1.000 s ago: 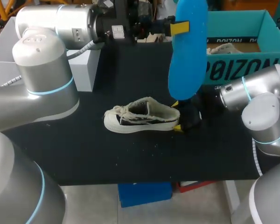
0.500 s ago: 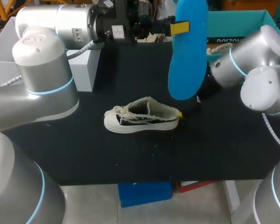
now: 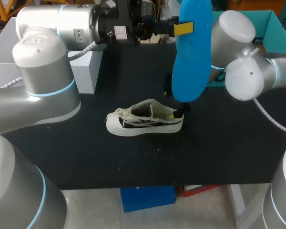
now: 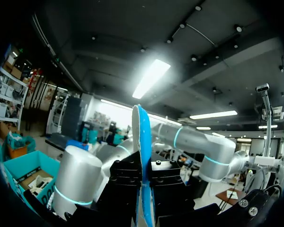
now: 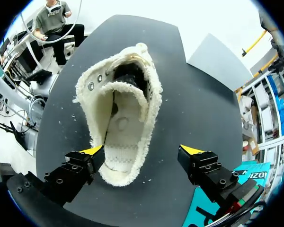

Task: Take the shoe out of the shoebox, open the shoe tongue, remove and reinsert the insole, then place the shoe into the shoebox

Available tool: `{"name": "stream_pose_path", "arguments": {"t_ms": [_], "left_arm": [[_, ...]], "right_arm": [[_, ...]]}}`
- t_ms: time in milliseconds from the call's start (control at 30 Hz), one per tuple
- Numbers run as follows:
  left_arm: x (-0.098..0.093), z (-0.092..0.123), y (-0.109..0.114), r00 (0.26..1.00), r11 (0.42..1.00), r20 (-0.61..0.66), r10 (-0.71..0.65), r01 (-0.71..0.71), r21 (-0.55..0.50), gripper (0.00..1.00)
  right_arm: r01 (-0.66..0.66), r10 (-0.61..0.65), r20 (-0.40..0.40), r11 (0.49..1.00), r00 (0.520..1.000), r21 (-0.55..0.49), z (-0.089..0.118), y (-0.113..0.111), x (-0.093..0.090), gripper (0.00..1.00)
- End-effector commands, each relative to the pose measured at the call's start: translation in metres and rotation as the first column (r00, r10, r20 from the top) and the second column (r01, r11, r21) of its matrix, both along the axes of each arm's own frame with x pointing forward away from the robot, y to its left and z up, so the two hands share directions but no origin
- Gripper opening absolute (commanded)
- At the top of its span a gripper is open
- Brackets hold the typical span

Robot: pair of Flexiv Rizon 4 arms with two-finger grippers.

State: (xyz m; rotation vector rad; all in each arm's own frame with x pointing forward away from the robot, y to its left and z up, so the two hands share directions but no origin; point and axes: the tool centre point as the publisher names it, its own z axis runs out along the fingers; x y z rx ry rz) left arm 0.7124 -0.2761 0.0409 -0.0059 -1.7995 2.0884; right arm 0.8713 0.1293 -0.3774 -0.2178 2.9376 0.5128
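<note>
Right gripper (image 3: 175, 113) swung left to heel of cream canvas shoe (image 3: 143, 119); its wrist view shows fingers spread, straddling it. Left gripper (image 3: 181, 28) clenches blue foam insole (image 3: 193, 57).

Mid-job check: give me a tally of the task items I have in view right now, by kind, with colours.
shoe: 2, cream
insole: 1, blue
shoebox: 1, teal
Total: 4

Left claw (image 4: 145, 182) grips blue insole (image 4: 139, 137).
</note>
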Motion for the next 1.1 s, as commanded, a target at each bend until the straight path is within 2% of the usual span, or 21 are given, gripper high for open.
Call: {"name": "stream_pose_path", "arguments": {"t_ms": [33, 500, 833, 1033, 1100], "left_arm": [[-0.001, -0.001, -0.001, 1.0, 1.0, 0.001, 0.003, -0.003, -0.001, 0.0], [-0.001, -0.001, -0.001, 1.0, 1.0, 0.001, 0.003, -0.003, -0.001, 0.0], [-0.001, -0.001, -0.001, 1.0, 1.0, 0.001, 0.003, -0.003, -0.001, 0.0], [-0.001, -0.001, -0.001, 1.0, 1.0, 0.001, 0.003, -0.003, -0.001, 0.0], [-0.001, -0.001, -0.001, 1.0, 1.0, 0.001, 0.003, -0.003, -0.001, 0.0]], "right_arm": [[0.026, -0.024, 0.013, 0.979, 1.0, -0.204, 0.001, 0.014, 0.005, 1.0], [-0.045, 0.04, -0.025, 0.963, 0.999, -0.267, -0.006, 0.051, 0.013, 1.0], [-0.059, 0.043, -0.061, 0.956, 0.997, -0.286, -0.01, 0.061, 0.014, 1.0], [-0.068, 0.046, -0.081, 0.951, 0.996, -0.3, -0.012, 0.063, 0.012, 0.91], [-0.07, 0.046, -0.087, 0.95, 0.995, -0.305, -0.013, 0.063, 0.011, 0.91]]}}
